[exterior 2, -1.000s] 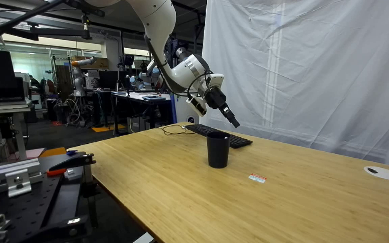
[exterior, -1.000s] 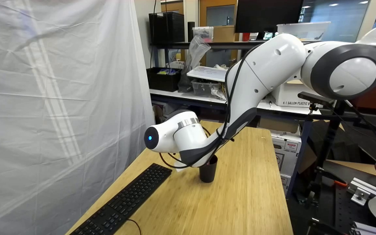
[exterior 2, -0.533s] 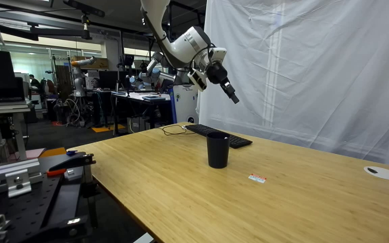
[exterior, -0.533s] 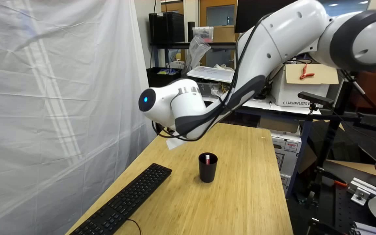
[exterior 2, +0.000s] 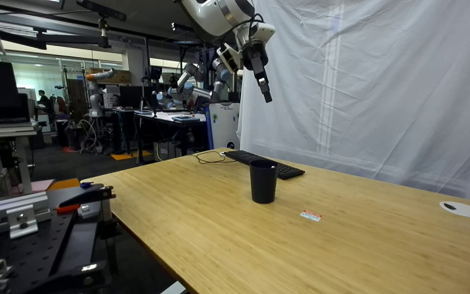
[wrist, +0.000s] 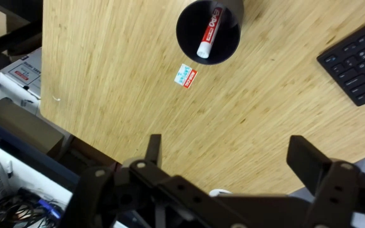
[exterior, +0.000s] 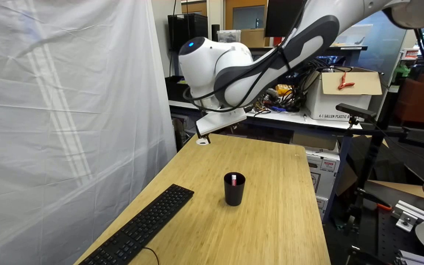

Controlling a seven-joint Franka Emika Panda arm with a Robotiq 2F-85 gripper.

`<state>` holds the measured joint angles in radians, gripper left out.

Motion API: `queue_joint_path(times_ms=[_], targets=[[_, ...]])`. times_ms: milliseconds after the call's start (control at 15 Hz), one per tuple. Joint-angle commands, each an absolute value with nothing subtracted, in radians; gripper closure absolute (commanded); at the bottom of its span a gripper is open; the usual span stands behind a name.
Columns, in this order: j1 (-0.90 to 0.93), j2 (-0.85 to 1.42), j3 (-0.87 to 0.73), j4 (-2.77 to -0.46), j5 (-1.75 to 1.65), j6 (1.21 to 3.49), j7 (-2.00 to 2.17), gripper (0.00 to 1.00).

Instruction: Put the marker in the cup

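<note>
Inside the cup, the marker sits below and apart from the spread gripper.

The arm is finished in smooth, glossy white and built of rounded sections. Along its length, dark grey trim is laid, with a rounded white inset let into it. The bulbous wrist is capped by a black disc marked with a bright blue light. Black cables are strung along the outside. In an exterior view, a silver-grey band is set into the white, and a boxy pale casing is mounted near the gripper. The gripper is coloured black; in the wrist view, pale screw heads and small dark holes are seen on its jointed bars, and its fingers are shaped as flat-sided blocks.
</note>
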<state>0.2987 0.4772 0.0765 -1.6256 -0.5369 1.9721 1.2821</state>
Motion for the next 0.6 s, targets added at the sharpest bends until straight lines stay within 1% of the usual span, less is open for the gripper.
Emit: queue_joint_path(times_ms=[0,267,533], targets=[[0.243,0.334,0.089,-1.837,-0.455,2.161,1.121,0.0],[0.206,0.222,0.083,-2.022,-0.434,2.304,0.902,0.0],[0.169,0.148,0.086,-2.15,-0.359,2.372,0.633,0.0]])
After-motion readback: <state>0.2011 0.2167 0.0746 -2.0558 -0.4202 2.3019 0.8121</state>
